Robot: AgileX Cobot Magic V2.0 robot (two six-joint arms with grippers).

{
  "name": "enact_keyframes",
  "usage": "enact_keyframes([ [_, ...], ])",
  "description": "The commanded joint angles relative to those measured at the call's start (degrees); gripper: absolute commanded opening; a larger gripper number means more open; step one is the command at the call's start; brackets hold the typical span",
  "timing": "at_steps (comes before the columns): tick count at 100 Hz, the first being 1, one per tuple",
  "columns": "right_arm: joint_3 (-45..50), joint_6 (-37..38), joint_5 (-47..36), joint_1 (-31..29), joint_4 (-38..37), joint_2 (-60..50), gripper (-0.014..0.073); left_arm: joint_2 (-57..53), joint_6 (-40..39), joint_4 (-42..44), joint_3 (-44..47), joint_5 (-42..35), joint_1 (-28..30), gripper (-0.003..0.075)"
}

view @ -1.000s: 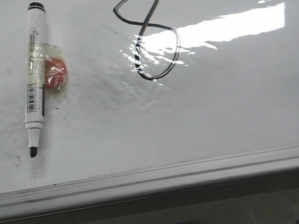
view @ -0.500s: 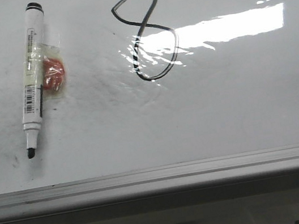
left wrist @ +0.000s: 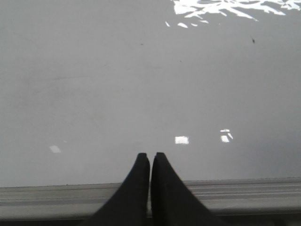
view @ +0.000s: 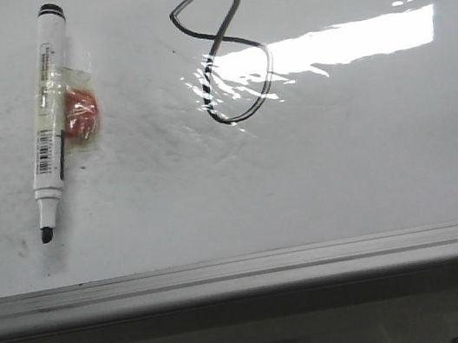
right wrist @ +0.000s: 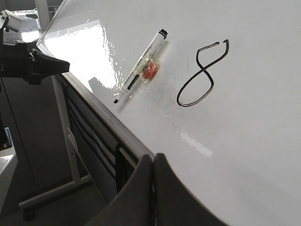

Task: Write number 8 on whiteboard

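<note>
The number 8 [view: 224, 49] is drawn in thin black line on the whiteboard [view: 367, 157], slanted, its upper loop angular and not quite closed. It also shows in the right wrist view [right wrist: 202, 75]. A white marker [view: 47, 123] with a black cap end and bare black tip lies on the board to the left of the figure, with an orange-red piece [view: 81, 114] taped to it. My left gripper [left wrist: 150, 156] is shut and empty over the board's near rail [left wrist: 244, 193]. My right gripper [right wrist: 153, 157] is shut and empty above the board's edge. Neither gripper shows in the front view.
A wrinkled glare patch [view: 322, 46] crosses the lower loop of the figure. The grey metal rail [view: 246, 274] runs along the board's near edge. In the right wrist view the other arm [right wrist: 28, 63] and a stand leg [right wrist: 61, 136] show off the board.
The whole scene has shifted very slightly left in the front view over the last second; marker and figure keep their places on the board.
</note>
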Motion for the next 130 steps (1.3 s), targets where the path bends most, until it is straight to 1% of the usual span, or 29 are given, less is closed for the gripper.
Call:
enact_keyframes([
  [1, -1.39, -0.13, -4.45, 0.09, -1.18, 0.59, -0.0063, -1.49, -0.04, -0.24, 2.25, -2.72, 0.14, -0.002],
  [65, -1.39, -0.13, -4.45, 0.09, -1.18, 0.59, -0.0063, -1.49, -0.04, -0.24, 2.25, -2.72, 0.14, -0.002],
  [77, -1.33, -0.13, -4.78, -1.67, -0.88, 0.59, -0.0063, -1.49, -0.04, -0.24, 2.25, -2.72, 0.14, -0.002],
  [88, -0.69, -0.13, -9.15, -7.04, 2.32, 0.98, -0.0063, -1.49, -0.04, -0.24, 2.25, -2.72, 0.14, -0.002],
  [96, 0.81, -0.13, -14.38, -12.3, 2.44, 1.31, -0.0063, -1.49, -0.04, -0.24, 2.25, -2.72, 0.14, -0.002],
  [103, 2.57, -0.13, -17.69, -18.0, 2.9, 1.31, -0.0063, -1.49, -0.04, -0.24, 2.25, -2.72, 0.14, -0.002],
  [121, 8.03, -0.55, -23.52, -34.86, 9.17, 1.31, -0.0063, -1.49, -0.04, -0.24, 2.25, -2.72, 0.14, -0.002],
  [130, 11.49, -0.7, -27.49, -42.39, 9.18, 1.31, -0.0063, -1.49, -0.04, -0.24, 2.25, -2.72, 0.14, -0.002],
])
